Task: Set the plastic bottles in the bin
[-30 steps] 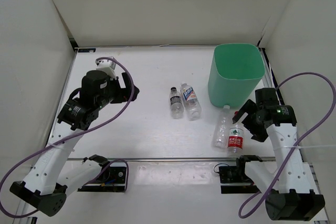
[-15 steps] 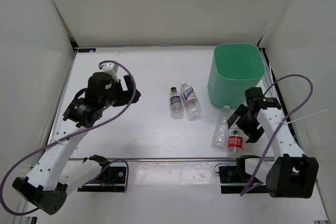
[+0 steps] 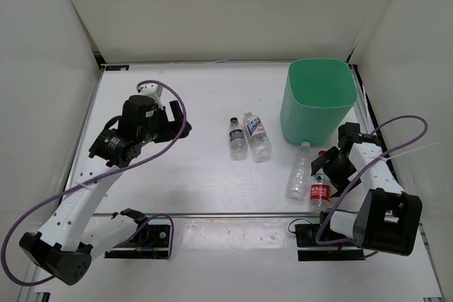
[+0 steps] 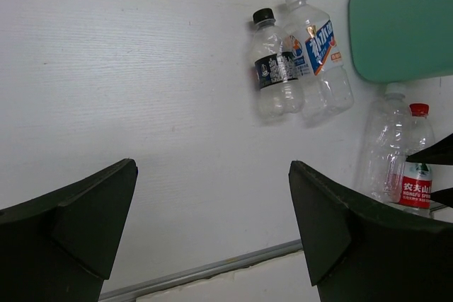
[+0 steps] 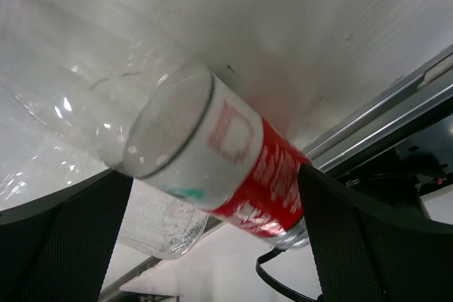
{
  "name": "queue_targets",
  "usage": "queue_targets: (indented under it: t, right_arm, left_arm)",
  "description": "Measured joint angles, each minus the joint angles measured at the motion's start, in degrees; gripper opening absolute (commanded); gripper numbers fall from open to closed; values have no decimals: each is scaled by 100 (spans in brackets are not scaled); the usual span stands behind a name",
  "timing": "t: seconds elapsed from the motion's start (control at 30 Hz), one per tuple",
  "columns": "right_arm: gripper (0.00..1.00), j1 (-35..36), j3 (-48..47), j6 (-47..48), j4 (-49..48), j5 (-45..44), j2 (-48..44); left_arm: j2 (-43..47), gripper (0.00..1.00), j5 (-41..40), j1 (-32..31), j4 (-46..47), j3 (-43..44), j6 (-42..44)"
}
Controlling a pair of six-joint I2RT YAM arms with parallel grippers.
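The red-labelled bottle (image 3: 320,191) lies near the table's front edge beside the plain bottle (image 3: 299,175), both just below the mint-green bin (image 3: 318,97). My right gripper (image 3: 328,167) is open and straddles the red-labelled bottle (image 5: 248,160), whose body fills the gap between the fingers (image 5: 368,238). The dark-labelled bottle (image 3: 238,138) and the blue-white labelled bottle (image 3: 257,135) lie side by side mid-table. My left gripper (image 3: 180,122) is open and empty, hovering left of them. The left wrist view shows the dark-labelled (image 4: 274,72), blue-white (image 4: 320,54), plain (image 4: 382,146) and red-labelled (image 4: 415,178) bottles and the bin (image 4: 403,26).
White walls enclose the table on three sides. A metal rail (image 3: 233,214) runs along the front edge, with both arm bases in front of it and purple cables (image 3: 152,167) along the arms. The bin stands in the far right corner, close to the right wall.
The right arm has folded in and lowered its open gripper over the red-labelled bottle, which has shifted slightly. The left arm has lowered a little.
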State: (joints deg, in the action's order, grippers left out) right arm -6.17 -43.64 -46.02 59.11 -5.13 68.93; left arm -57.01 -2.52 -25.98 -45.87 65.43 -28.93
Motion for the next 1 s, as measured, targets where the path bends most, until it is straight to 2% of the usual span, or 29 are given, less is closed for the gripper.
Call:
queue_targets:
  t: [0.17,0.4,0.43,0.47,0.53,0.57,0.67,0.77,1.0]
  right_arm:
    - [96,-382,319,-26,-177,173,111]
    - [81,-964,507,-146,-260,428,186]
    - [67,-1023,507,-179,-254,433,166]
    - [58,-1071,507,-177,-247,437,146]
    - [40,-1147,474,-260,-181,452,85]
    - [36,-1156,450,-256,-160,446,48]
    - [29,-1182,179,-328,131,358,-50]
    - [26,-1182,-234,-413,409,251,-210]
    - [13,-1182,-960,-651,1196,192,-1196]
  left_arm:
    - [-42,100,44,0,0,0,-4]
    - [-55,100,48,0,2,0,-11]
    - [-55,100,48,0,2,0,-17]
    - [-55,100,50,0,0,0,-26]
    - [-61,100,59,0,4,0,-33]
    - [-68,100,70,0,7,0,-39]
    - [-96,100,146,0,20,0,-50]
    - [-142,100,195,0,68,0,-50]
    - [-306,100,286,0,142,0,-50]
